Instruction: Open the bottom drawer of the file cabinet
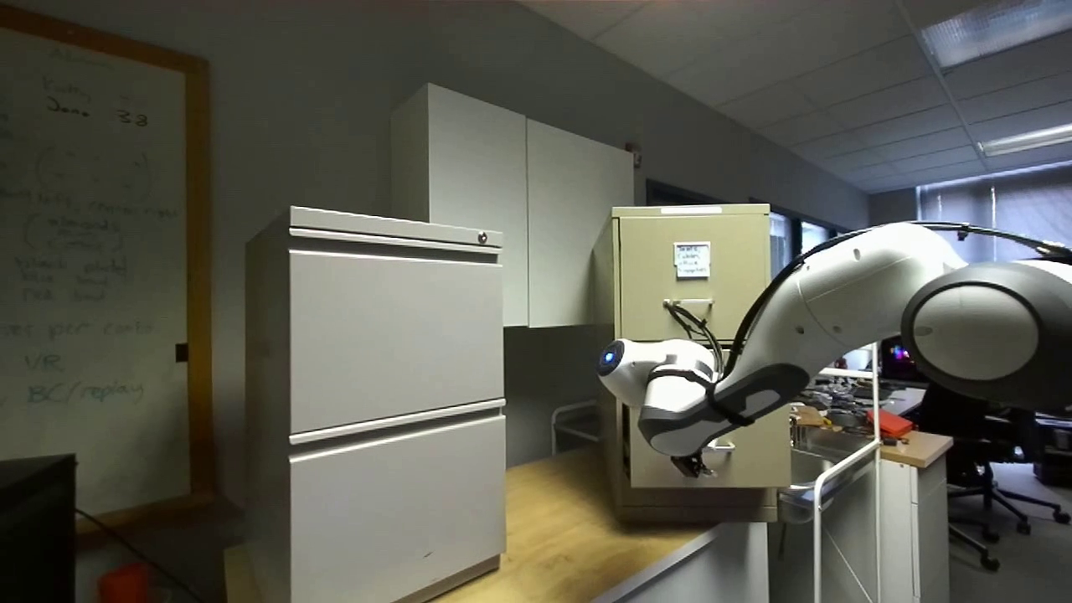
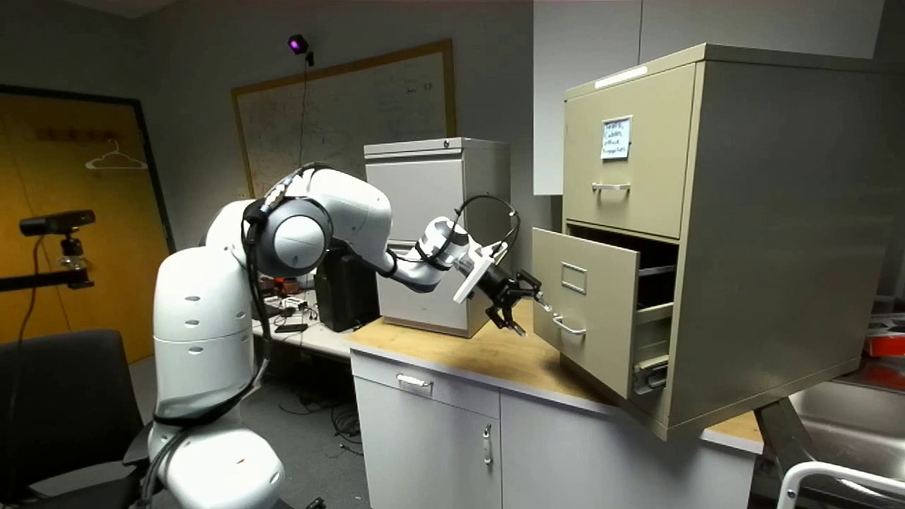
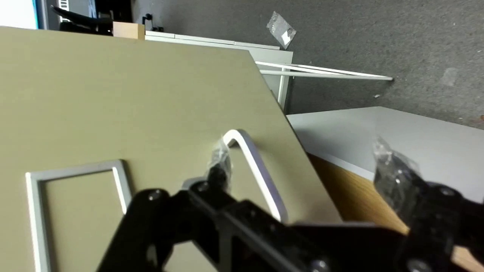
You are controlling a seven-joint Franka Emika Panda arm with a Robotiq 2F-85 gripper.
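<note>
Drawer (image 2: 590, 300) smooth, beige, ajar; handle (image 3: 259, 172) a bent bar; black gripper (image 2: 533, 318) spread wide.

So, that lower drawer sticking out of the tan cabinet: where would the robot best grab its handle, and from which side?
Most likely the middle of the handle, coming straight at the drawer front, with the open end effector spread above and below. It is a sideways bar standing off the surface, so there seems to be room to close around it.
</note>
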